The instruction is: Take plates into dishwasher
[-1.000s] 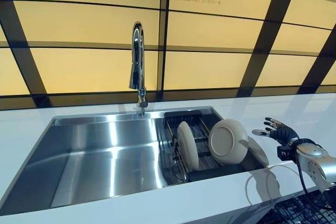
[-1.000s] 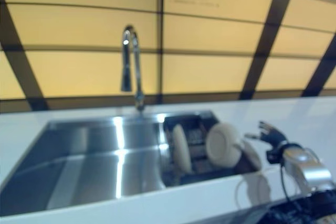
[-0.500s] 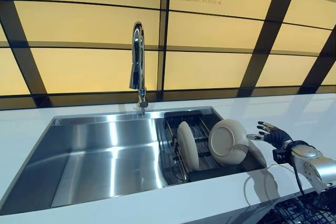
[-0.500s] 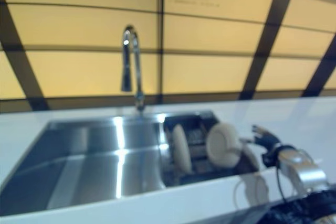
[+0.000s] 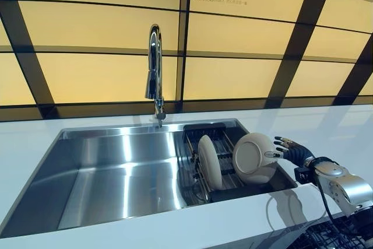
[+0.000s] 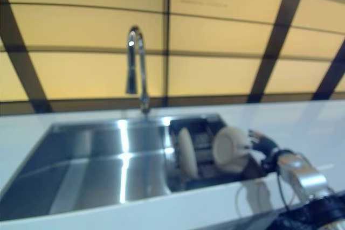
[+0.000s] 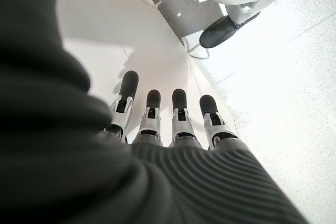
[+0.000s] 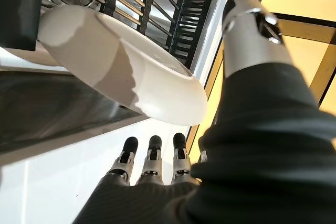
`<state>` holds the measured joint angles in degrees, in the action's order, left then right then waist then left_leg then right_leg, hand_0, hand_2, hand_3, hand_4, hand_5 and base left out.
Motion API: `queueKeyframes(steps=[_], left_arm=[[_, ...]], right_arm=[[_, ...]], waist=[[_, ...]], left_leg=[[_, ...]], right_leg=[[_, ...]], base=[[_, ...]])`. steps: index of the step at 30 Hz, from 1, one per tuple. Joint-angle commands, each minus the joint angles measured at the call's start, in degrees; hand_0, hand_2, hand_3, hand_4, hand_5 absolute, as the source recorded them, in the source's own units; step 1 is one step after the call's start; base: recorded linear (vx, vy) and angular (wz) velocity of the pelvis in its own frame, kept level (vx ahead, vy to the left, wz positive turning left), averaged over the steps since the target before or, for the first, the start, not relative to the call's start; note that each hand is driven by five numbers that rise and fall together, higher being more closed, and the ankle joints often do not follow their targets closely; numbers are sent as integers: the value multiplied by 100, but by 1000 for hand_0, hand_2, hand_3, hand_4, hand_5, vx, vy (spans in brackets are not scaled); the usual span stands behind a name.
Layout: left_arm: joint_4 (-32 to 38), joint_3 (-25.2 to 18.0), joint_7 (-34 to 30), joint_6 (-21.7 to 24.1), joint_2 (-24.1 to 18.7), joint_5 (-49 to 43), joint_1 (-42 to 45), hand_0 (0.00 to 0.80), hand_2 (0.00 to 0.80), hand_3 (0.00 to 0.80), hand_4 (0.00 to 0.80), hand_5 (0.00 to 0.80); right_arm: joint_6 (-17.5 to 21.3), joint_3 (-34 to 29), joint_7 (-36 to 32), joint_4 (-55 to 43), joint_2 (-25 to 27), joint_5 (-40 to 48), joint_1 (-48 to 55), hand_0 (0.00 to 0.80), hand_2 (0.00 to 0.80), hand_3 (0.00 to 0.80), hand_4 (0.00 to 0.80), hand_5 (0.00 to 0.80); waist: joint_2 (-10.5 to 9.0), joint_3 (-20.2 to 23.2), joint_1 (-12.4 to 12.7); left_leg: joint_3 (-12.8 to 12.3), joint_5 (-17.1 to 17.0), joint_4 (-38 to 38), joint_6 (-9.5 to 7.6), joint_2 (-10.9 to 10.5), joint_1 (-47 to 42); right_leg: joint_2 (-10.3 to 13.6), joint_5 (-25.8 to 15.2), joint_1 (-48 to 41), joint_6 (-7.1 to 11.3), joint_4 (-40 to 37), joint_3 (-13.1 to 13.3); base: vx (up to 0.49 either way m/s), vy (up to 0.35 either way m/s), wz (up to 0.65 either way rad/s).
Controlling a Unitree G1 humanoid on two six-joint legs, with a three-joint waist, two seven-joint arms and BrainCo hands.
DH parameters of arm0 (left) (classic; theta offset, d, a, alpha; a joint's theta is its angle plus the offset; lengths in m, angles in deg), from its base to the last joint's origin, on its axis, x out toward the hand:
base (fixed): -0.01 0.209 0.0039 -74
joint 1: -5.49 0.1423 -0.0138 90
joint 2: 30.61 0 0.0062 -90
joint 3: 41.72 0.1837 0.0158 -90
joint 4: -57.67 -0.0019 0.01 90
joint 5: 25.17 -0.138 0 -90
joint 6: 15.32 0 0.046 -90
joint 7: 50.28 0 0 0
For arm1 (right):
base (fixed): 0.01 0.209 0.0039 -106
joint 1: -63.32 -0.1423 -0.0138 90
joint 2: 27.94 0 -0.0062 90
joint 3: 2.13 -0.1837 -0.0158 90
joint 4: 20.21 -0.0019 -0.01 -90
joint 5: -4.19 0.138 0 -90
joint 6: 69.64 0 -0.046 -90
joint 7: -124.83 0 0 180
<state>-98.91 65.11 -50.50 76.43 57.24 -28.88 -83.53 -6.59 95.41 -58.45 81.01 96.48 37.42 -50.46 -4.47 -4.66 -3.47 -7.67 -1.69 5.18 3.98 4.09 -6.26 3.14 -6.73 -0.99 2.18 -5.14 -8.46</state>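
Note:
Two cream plates stand in a black rack (image 5: 205, 131) in the right end of the sink. One plate (image 5: 208, 161) stands edge-on; the other plate (image 5: 253, 157) leans to its right with its underside showing. My right hand (image 5: 291, 151) is open at that leaning plate's right rim. In the right wrist view the plate's rim (image 8: 126, 72) lies between the thumb (image 8: 247, 30) and the straight fingers (image 8: 152, 156), with a gap on both sides. My left hand (image 7: 157, 124) shows only in its wrist view, open, hanging above the floor.
A tall chrome faucet (image 5: 154, 68) rises behind the steel sink basin (image 5: 116, 173). White counter (image 5: 332, 123) surrounds the sink, with a yellow panelled wall behind. A dark wire dishwasher rack (image 5: 326, 238) shows at the lower right, below the counter edge.
My right hand has moved left across the counter, from well clear of the leaning plate to its right rim. The plates have not moved.

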Motion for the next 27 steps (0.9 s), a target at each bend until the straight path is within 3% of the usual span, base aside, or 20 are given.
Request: queueKeyframes(steps=[1, 27], left_arm=[[-112, 30, 2, 100, -231, -72, -402, 0, 0, 0, 0, 0], [-15, 4, 6, 82, -263, -35, -371, 0, 0, 0, 0, 0]], right_arm=[[149, 170, -8, -270, -95, -102, -471, 0, 0, 0, 0, 0], [67, 177, 74, 95, -259, 74, -536, 0, 0, 0, 0, 0]], waist=[[-163, -101, 139], [-162, -142, 250]], left_leg=[[-240, 318, -18, -200, -241, 48], [-156, 307, -18, -188, -235, 47]], right_leg=[[13, 484, -408, 381, 70, -32], [55, 533, -473, 372, 104, -151]], base=[[0, 0, 0], [0, 0, 0]])
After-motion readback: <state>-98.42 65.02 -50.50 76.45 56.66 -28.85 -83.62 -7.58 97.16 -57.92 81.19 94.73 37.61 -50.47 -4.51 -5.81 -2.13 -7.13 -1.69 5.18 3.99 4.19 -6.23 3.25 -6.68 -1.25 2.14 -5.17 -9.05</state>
